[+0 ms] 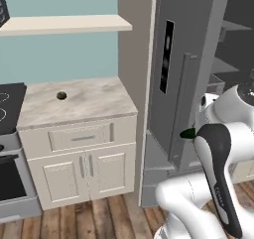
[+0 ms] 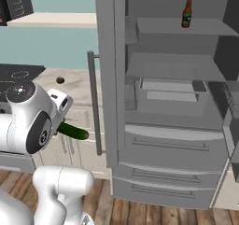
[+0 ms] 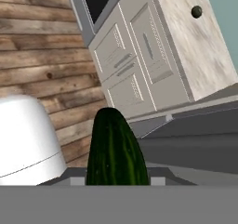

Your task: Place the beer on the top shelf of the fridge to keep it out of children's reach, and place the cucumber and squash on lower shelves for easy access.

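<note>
Stove [image 1: 9, 134]: at the far left of the left base view, touching the left side of the counter cabinet; dark cooktop above, dark oven window below
Wall shelf [image 1: 64, 24]: pale board on the blue wall, above the counter
Counter [image 1: 74, 101]: pale marbled top left of the fridge, over one drawer and two cabinet doors; wood plank floor in front
Squash [image 1: 61, 95]: small dark olive ball resting on the counter, toward its back and left of its middle; well apart from the fridge; in the hand view it shows as a small dark dot on the marbled top [image 3: 196, 11]
Fridge door [image 2: 106, 74]: swung open, standing edge-on between the counter and the fridge interior; vertical bar handle on its counter side
Gripper [image 2: 63, 126]: low, in front of the counter cabinet and just left of the fridge door; jaws clenched on the cucumber; fingertips themselves hidden by the arm's wrist
Cucumber [image 2: 73, 131]: dark green rod grasped at one end, its free end pointing toward the fridge door handle; still outside the fridge; in the hand view it rises from the bottom centre [image 3: 116, 148]
Fridge [image 2: 177, 140]: tall grey cabinet right of the counter, interior exposed; drawers across its lower part
Lower shelves [image 2: 172, 67]: flat slabs and bins under the top shelf
Top shelf [image 2: 154, 27]: highest grey slab inside the fridge
Beer [image 2: 186, 13]: brown bottle with green label, upright on the top shelf, near its middle
</note>
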Controlling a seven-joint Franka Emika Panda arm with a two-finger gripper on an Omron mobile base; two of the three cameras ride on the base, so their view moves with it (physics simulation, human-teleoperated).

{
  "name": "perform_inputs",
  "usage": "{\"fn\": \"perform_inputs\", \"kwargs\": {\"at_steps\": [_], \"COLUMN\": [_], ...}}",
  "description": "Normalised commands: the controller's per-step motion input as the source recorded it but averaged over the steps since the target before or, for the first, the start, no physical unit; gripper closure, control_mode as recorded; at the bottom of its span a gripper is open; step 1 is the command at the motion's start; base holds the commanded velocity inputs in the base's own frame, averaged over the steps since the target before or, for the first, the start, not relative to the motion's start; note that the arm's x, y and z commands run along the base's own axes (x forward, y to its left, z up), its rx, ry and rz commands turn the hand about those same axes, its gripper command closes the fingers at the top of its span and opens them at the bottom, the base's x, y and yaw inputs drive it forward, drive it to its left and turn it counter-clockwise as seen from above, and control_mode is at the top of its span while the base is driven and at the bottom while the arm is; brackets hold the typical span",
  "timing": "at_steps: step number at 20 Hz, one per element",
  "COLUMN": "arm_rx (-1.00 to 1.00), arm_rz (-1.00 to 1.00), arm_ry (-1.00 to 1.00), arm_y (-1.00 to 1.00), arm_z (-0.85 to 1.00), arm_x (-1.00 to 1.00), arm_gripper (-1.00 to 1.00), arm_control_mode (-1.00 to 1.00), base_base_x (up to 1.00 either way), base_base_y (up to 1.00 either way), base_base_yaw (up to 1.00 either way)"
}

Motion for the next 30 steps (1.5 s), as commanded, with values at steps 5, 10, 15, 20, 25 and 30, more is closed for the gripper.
{"fn": "perform_inputs", "kwargs": {"at_steps": [5, 10, 15, 20, 25, 30], "arm_rx": [0.0, 0.0, 0.0, 0.0, 0.0, 0.0], "arm_rz": [0.0, 0.0, 0.0, 0.0, 0.0, 0.0], "arm_ry": [0.0, 0.0, 0.0, 0.0, 0.0, 0.0], "arm_y": [0.0, 0.0, 0.0, 0.0, 0.0, 0.0], "arm_z": [0.0, 0.0, 0.0, 0.0, 0.0, 0.0], "arm_x": [0.0, 0.0, 0.0, 0.0, 0.0, 0.0], "arm_gripper": [1.0, 1.0, 1.0, 1.0, 1.0, 1.0], "arm_control_mode": [1.0, 1.0, 1.0, 1.0, 1.0, 1.0], "base_base_x": [0.0, 0.0, 0.0, 0.0, 0.0, 0.02], "base_base_y": [-0.63, -0.6, -0.61, -0.61, -0.56, -0.41], "base_base_yaw": [0.0, 0.0, 0.0, 0.01, 0.02, 0.04]}}
